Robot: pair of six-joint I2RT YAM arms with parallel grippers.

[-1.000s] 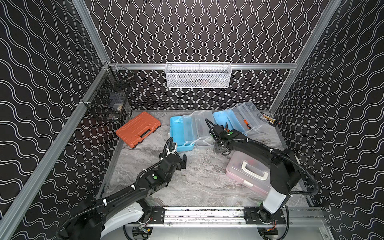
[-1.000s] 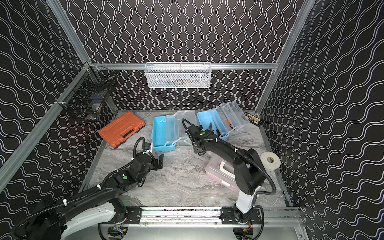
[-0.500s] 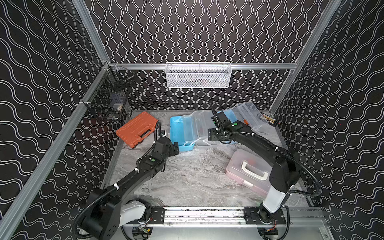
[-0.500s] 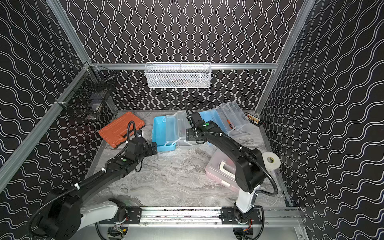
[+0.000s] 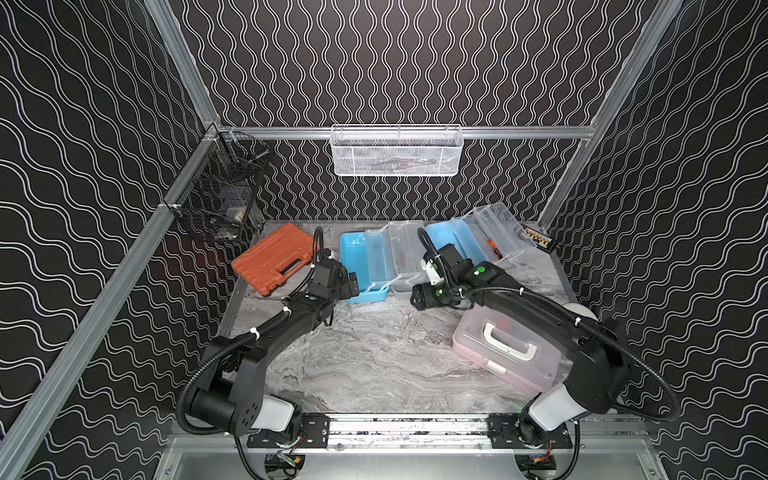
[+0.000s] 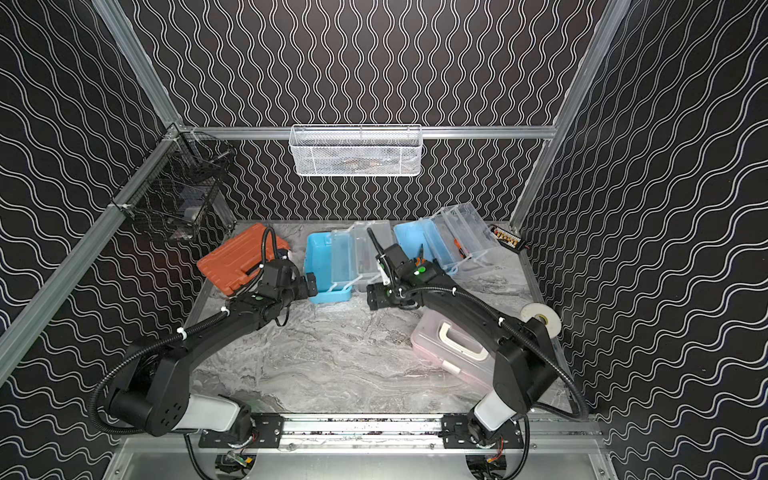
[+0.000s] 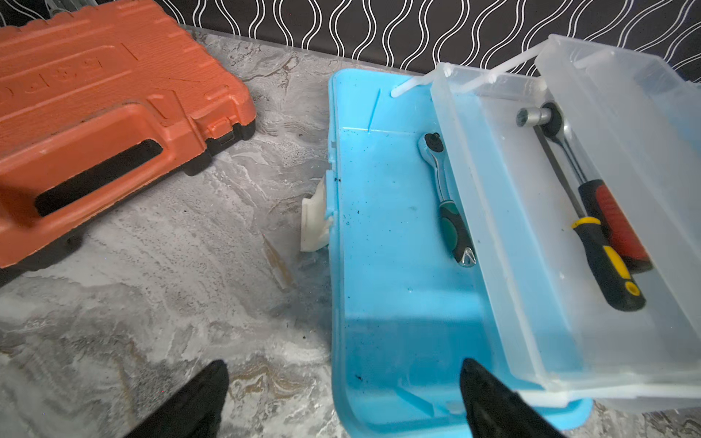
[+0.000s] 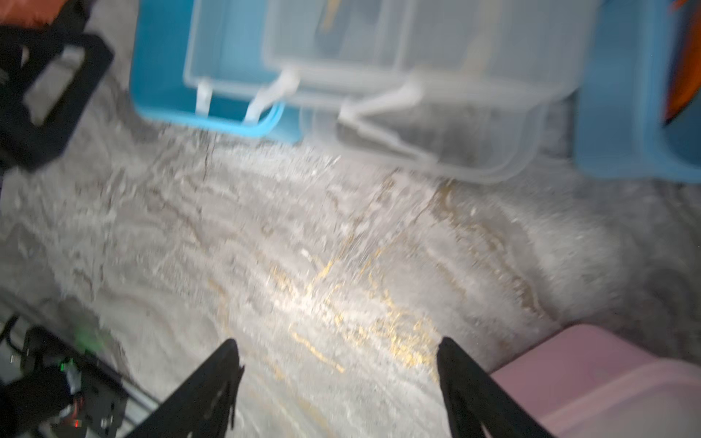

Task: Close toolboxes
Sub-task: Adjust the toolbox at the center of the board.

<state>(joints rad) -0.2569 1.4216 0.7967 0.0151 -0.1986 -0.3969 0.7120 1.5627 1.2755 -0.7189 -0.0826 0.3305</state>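
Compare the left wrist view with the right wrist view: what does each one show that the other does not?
Only the left wrist view: the green-handled ratchet lying in the open blue toolbox, and the patterned wall. Only the right wrist view, which is blurred: the pink toolbox and part of a second blue toolbox. Both: that open blue toolbox and the marble table.

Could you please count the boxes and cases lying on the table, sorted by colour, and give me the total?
light-blue boxes: 2
pink box: 1
orange case: 1
Total: 4
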